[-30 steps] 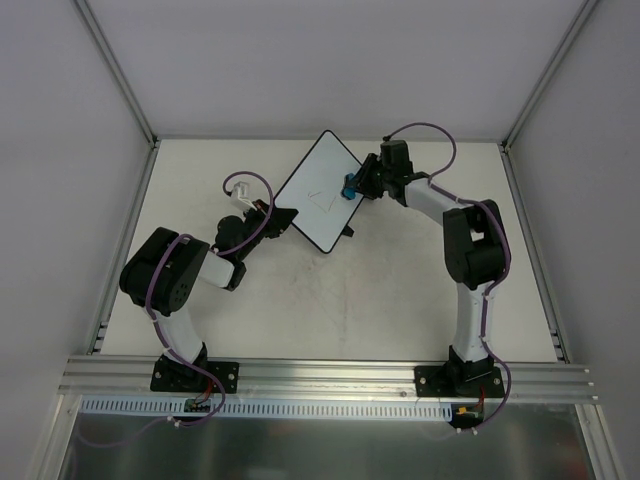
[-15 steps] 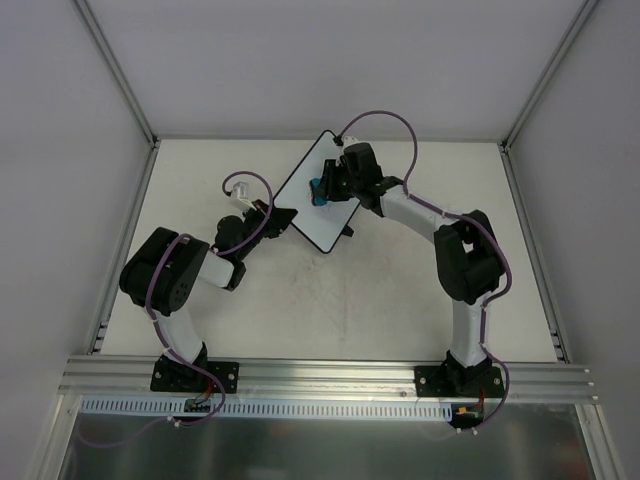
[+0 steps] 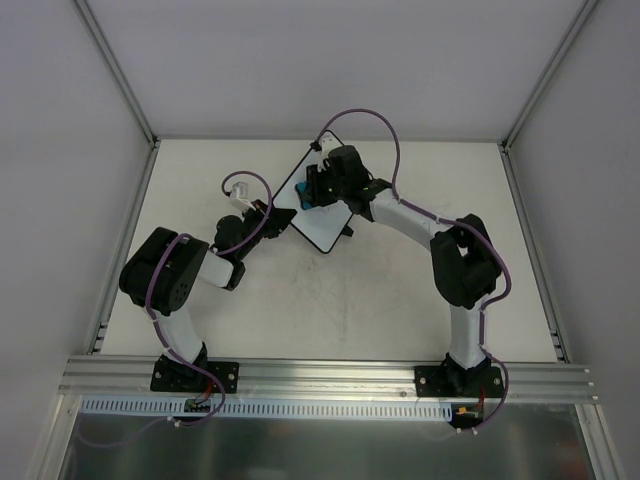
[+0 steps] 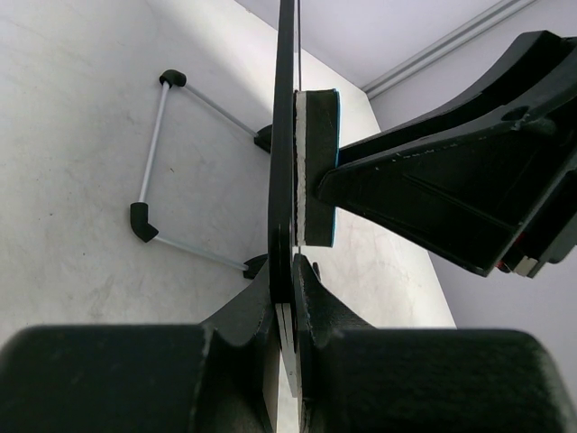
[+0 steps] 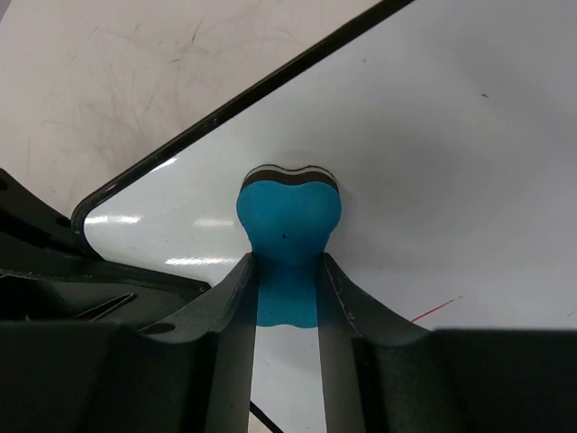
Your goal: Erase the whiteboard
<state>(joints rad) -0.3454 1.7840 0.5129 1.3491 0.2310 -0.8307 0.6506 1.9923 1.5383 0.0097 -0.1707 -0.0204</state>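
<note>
Left of centre overhead, the left fingers (image 4: 320, 307) clamp the whiteboard (image 4: 284, 135) by its edge, likely bracing it against wiping. Beyond, upper centre overhead, the right fingers (image 5: 225, 307) pinch the blue eraser (image 5: 288, 212) flat to its face, near a red stroke (image 5: 437, 309).

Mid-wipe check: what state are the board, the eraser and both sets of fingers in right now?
whiteboard: clamped at one edge, with a short red stroke not yet wiped.
blue eraser: pinched at its narrow waist, pad flat against the whiteboard.
left gripper: fingers shut on the whiteboard's edge.
right gripper: fingers shut on the blue eraser.
</note>
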